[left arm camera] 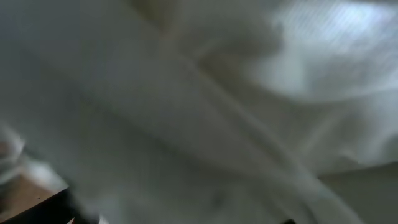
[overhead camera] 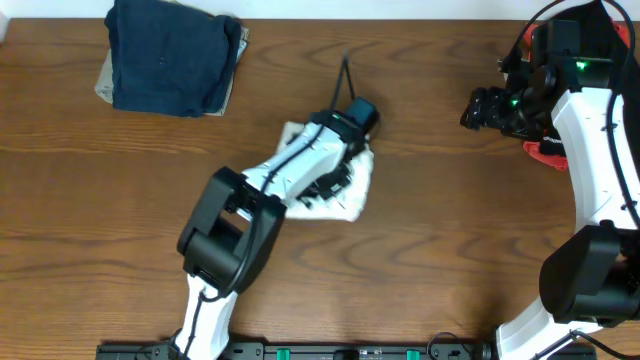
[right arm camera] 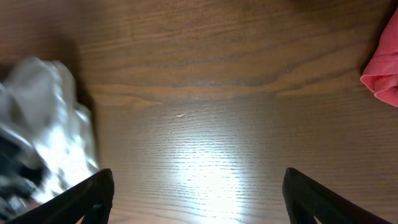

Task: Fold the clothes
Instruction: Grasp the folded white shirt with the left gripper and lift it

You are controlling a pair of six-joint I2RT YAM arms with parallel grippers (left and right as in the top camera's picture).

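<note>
The white T-shirt (overhead camera: 358, 188) lies crumpled in a heap at the middle of the table. My left gripper (overhead camera: 330, 185) is down in the heap. In the left wrist view blurred white cloth (left arm camera: 205, 106) fills the frame, and only the tips of the left gripper (left arm camera: 177, 219) show at the bottom corners, set wide apart, so it is open with cloth between them. Right of the heap, my right gripper (overhead camera: 485, 108) hovers over bare wood. In its own view the right gripper (right arm camera: 199, 202) is open and holds nothing, with the T-shirt (right arm camera: 46, 124) at the left edge.
A folded navy garment (overhead camera: 170, 55) lies on a tan one (overhead camera: 104, 85) at the table's back left. A red garment (overhead camera: 545, 152) lies at the right by the right arm, and it also shows as the red garment (right arm camera: 382, 68) at the right edge of the right wrist view.
</note>
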